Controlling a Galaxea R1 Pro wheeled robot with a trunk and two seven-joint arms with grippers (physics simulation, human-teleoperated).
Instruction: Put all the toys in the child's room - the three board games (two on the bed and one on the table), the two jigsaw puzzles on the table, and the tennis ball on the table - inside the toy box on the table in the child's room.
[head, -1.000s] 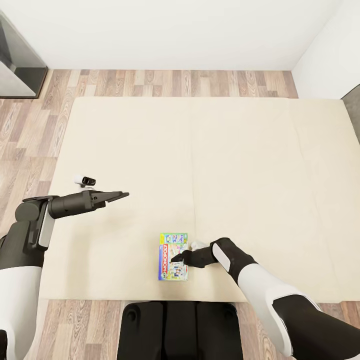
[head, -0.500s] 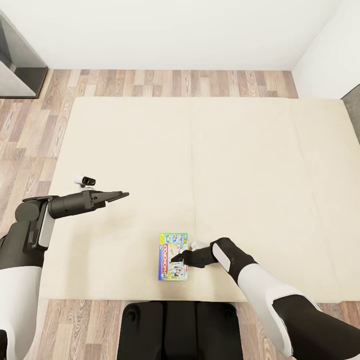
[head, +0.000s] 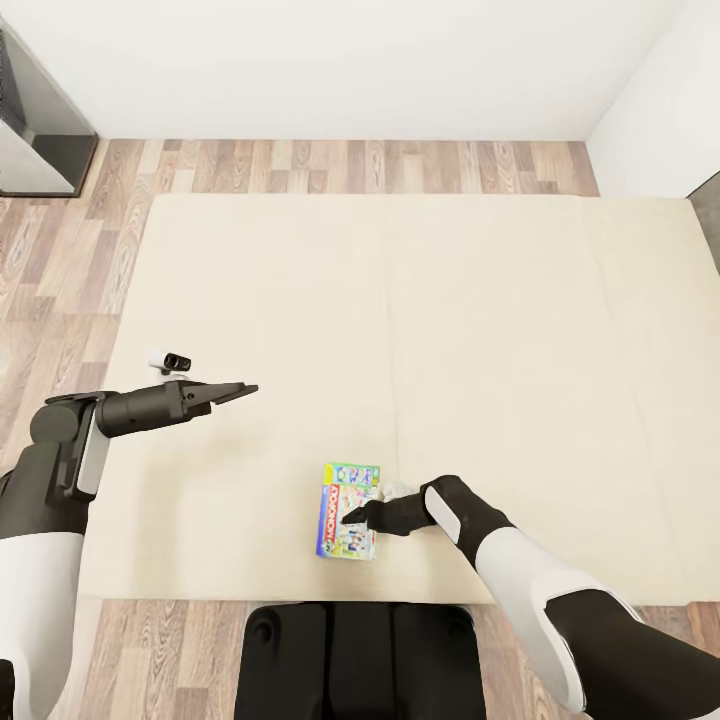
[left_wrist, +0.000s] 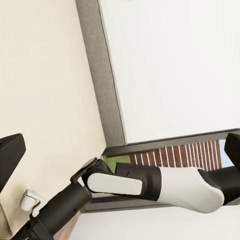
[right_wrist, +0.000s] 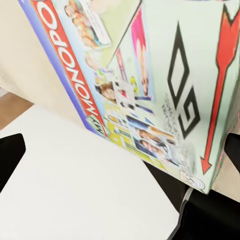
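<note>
The right gripper (head: 349, 517) reaches low over the near edge of the bed (head: 420, 300), its dark fingers lying over the right half of a board game (head: 347, 510). From the head view the fingers are wide open over the board game; in the right wrist view the printed Monopoly face of the board game (right_wrist: 150, 85) sits right up between the two dark fingertips, one at each side of the picture, and it appears tilted, its far end lifted a little off the mattress, but the hand is open and not gripping it. There is only one board game here: the green part at the end farther from the robot is printed on the same box. The board game lies close to the bed's near edge, roughly at the middle of its width, just beside the faint seam that splits the cream mattress into two sections. The right arm (head: 540, 590) runs back from there, black at the wrist and white along the forearm, crossing the bed's near right corner. Over toward the bed's left side, well apart from the board game, the left gripper (head: 240, 391) hangs above the mattress, pointing along it with the fingers wide open, holding nothing that I can see. Beyond the bed is wood-plank floor (head: 330, 165), then a white wall (head: 330, 60), and a grey-framed unit (head: 35, 130) stands off the bed's far left corner.
</note>
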